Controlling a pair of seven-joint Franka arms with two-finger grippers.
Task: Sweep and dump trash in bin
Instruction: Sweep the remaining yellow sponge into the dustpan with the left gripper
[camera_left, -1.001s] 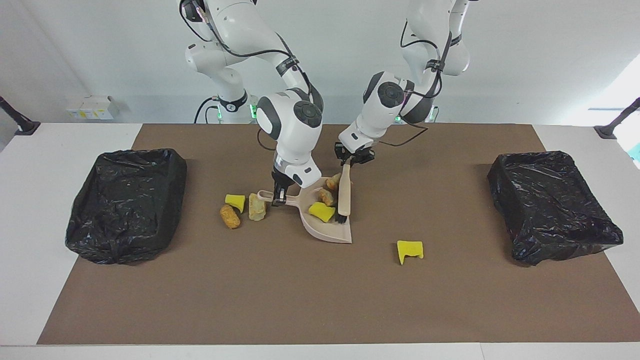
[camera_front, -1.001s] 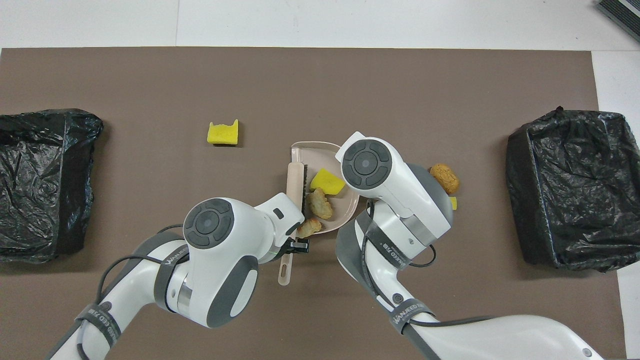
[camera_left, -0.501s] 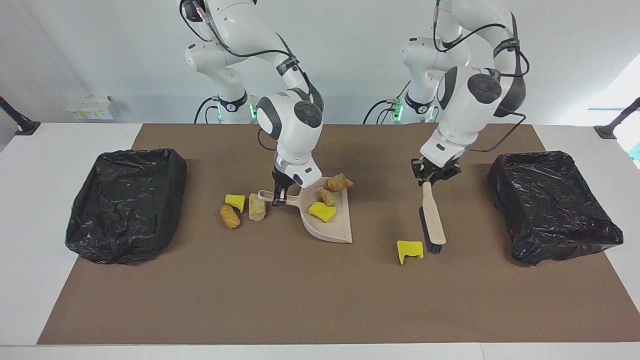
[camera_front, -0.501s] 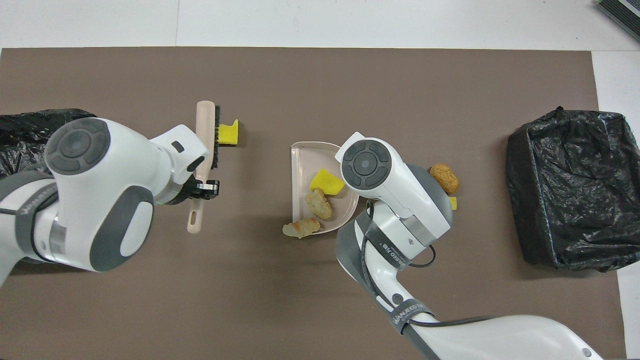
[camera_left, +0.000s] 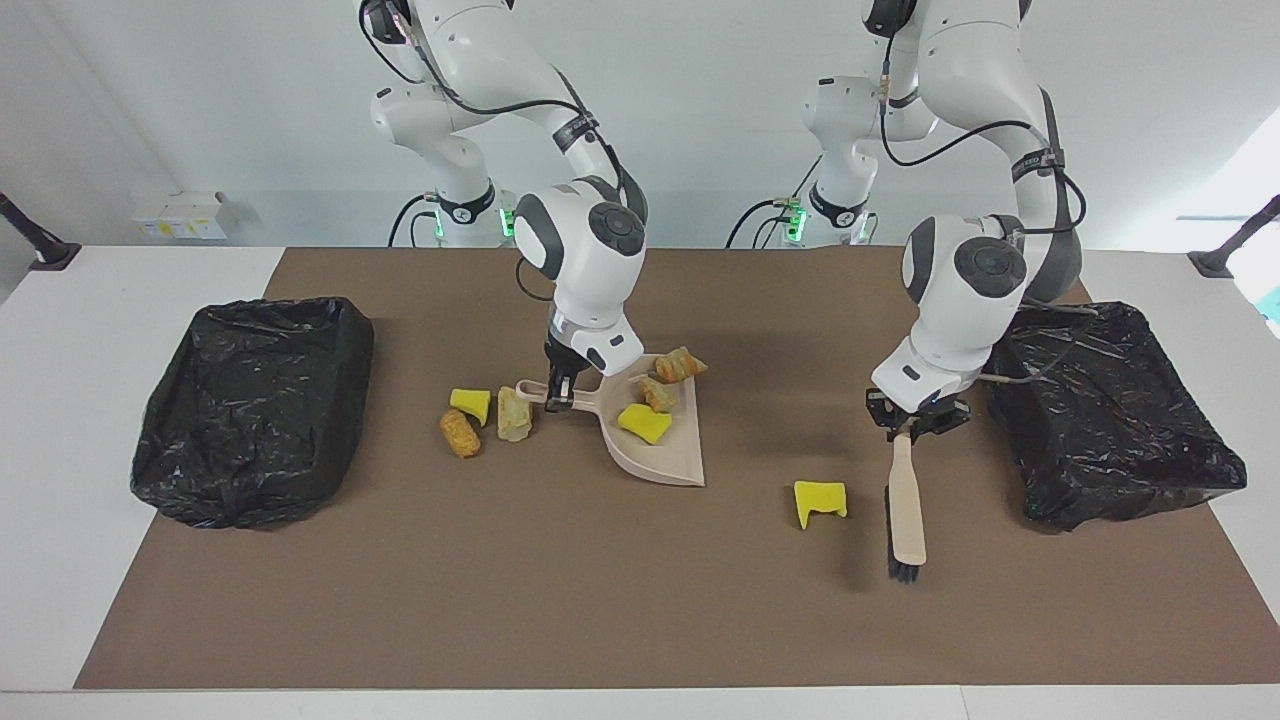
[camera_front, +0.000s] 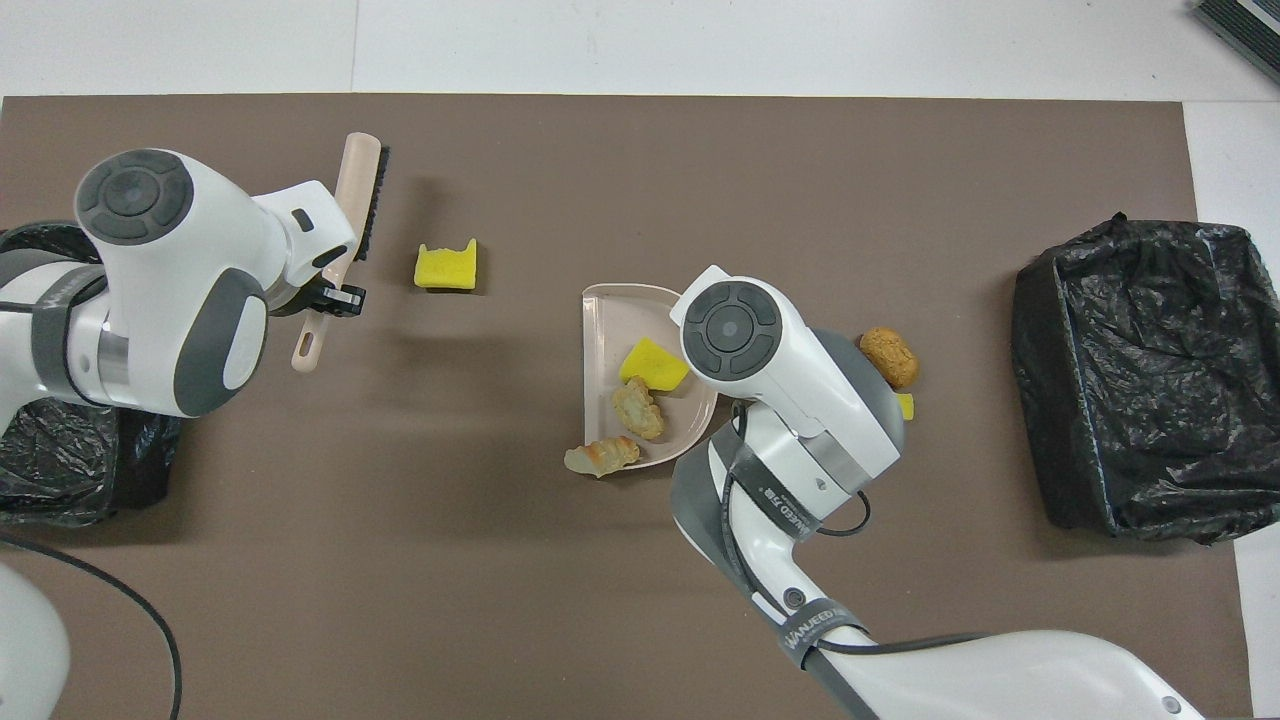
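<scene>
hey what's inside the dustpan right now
In the dustpan: a yellow sponge piece and a tan lump. Another lump sits at its rim. The right arm hides one corner from overhead.

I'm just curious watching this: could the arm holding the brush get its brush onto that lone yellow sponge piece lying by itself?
Probably yes. The left gripper holds the brush just beside the lone yellow sponge piece, toward the left arm's end of the table, with only bare brown mat between them and nothing blocking the way.

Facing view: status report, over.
Left gripper shut on brush, beside lone yellow sponge. Right gripper shut on dustpan handle. Nothing between sponge and dustpan.
</scene>
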